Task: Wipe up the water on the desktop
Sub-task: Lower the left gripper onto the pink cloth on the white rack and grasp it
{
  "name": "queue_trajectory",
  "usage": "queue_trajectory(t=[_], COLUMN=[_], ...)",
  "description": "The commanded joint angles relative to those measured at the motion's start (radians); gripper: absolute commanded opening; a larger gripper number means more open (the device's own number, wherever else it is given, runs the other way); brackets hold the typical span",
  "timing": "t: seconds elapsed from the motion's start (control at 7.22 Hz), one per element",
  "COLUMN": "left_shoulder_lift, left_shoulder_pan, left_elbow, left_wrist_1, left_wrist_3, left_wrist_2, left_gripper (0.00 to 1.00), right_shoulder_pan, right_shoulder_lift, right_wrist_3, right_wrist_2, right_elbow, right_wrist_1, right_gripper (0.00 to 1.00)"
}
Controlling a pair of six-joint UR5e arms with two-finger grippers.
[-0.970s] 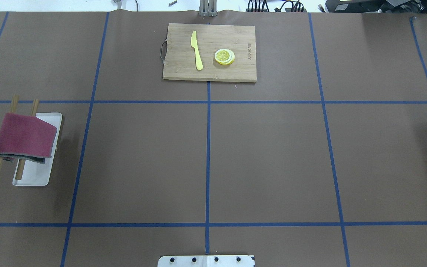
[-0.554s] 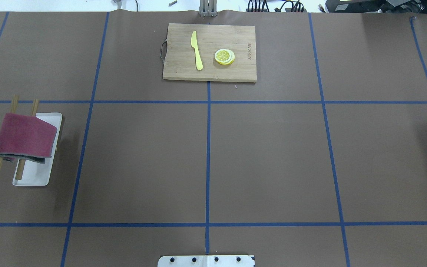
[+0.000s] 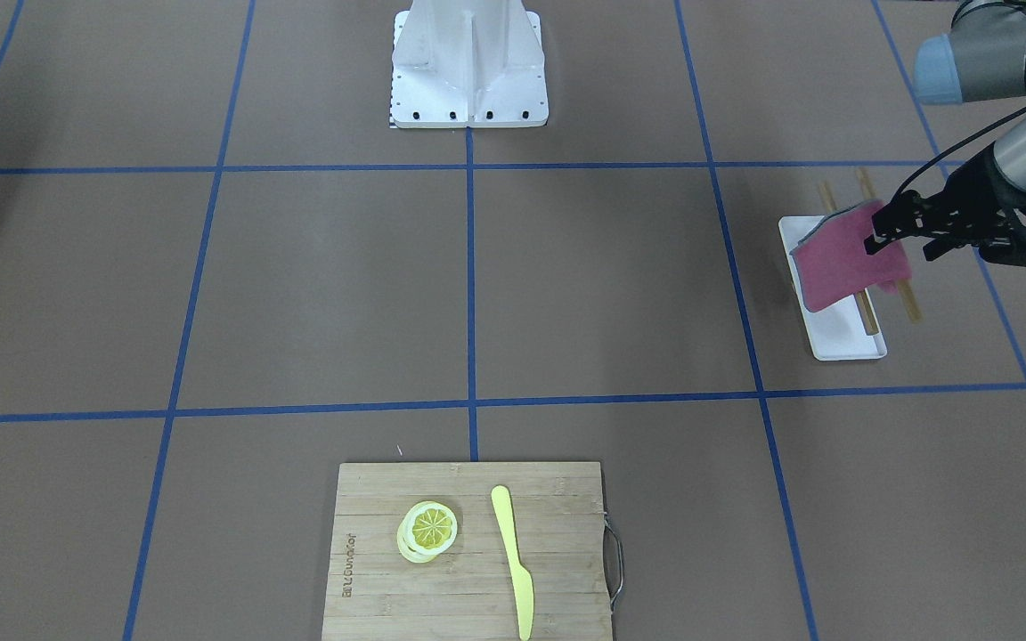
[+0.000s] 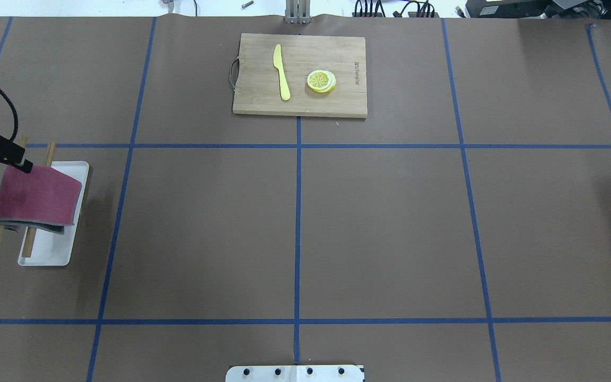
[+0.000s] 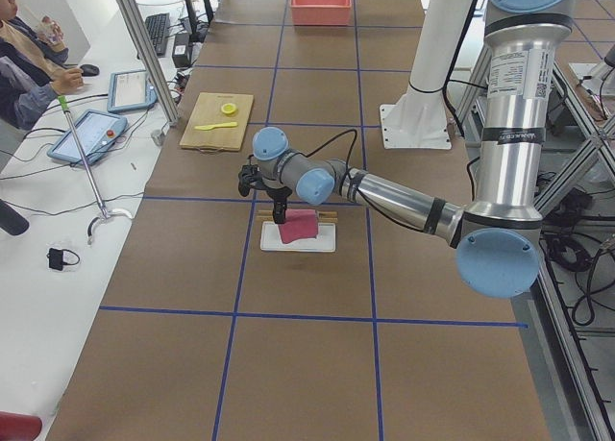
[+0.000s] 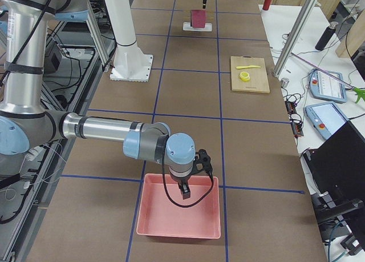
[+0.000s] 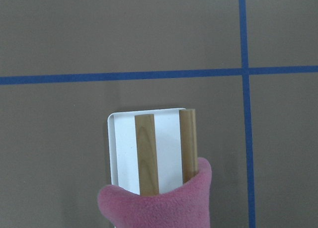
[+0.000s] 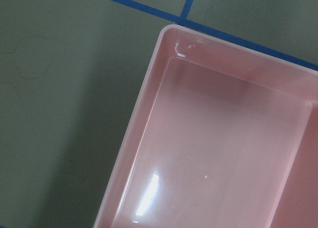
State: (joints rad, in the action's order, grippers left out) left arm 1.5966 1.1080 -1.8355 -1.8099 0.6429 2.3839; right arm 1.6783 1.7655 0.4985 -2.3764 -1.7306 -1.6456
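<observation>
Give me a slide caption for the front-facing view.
Left gripper at the pink cloth hung over two wooden rods over a white tray on the desktop.

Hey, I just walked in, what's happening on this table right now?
The robot's left gripper is at one edge of the pink cloth draped over a wooden rack above a white tray, apparently to pick it up. The right gripper hangs above a pink bin. The cloth is not on the desktop yet.

Opposed overhead and front views share the desktop [image 4: 390,228] and cutting board [image 4: 300,74]; wrist cameras look down.
</observation>
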Motion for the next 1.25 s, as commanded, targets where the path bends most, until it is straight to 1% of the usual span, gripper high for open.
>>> queue_trajectory(t=[0.0, 0.14, 0.28, 0.42, 0.69, 0.83, 0.97, 1.11], left_shoulder_lift=[-0.007, -0.015, -0.050, -0.052, -0.049, -0.047, -0.046, -0.041], left_shoulder_pan=[-0.013, -0.014, -0.013, -0.011, -0.016, -0.016, -0.016, -0.016], left_elbow=[-0.010, -0.011, -0.008, -0.011, -0.014, -0.013, -0.013, -0.011], left_wrist_1=[0.000, 0.000, 0.000, 0.000, 0.000, 0.000, 0.000, 0.000], left_wrist_3=[0.012, 0.012, 0.012, 0.012, 0.021, 0.021, 0.023, 0.038], left_wrist_2=[-0.011, -0.009, -0.011, -0.012, -0.032, -0.032, -0.034, -0.035], left_gripper=[0.82, 0.82, 0.93, 0.95, 0.94, 0.83, 0.67, 0.54], right_shoulder_pan=[0.000, 0.001, 0.001, 0.001, 0.001, 0.001, 0.001, 0.000], right_shoulder_lift=[0.000, 0.000, 0.000, 0.003, 0.003, 0.003, 0.003, 0.003], right_wrist_3=[0.000, 0.000, 0.000, 0.000, 0.000, -0.001, -0.001, -0.001], right_wrist_2=[0.000, -0.001, -0.001, -0.001, -0.001, -0.001, -0.001, -0.001], right_elbow=[-0.006, -0.006, -0.009, -0.010, -0.009, -0.009, -0.009, -0.009], right_wrist_1=[0.001, 0.001, 0.001, 0.001, 0.000, 0.000, 0.000, 0.000], right_gripper=[1.00, 1.00, 1.00, 1.00, 1.00, 1.00, 1.00, 1.00])
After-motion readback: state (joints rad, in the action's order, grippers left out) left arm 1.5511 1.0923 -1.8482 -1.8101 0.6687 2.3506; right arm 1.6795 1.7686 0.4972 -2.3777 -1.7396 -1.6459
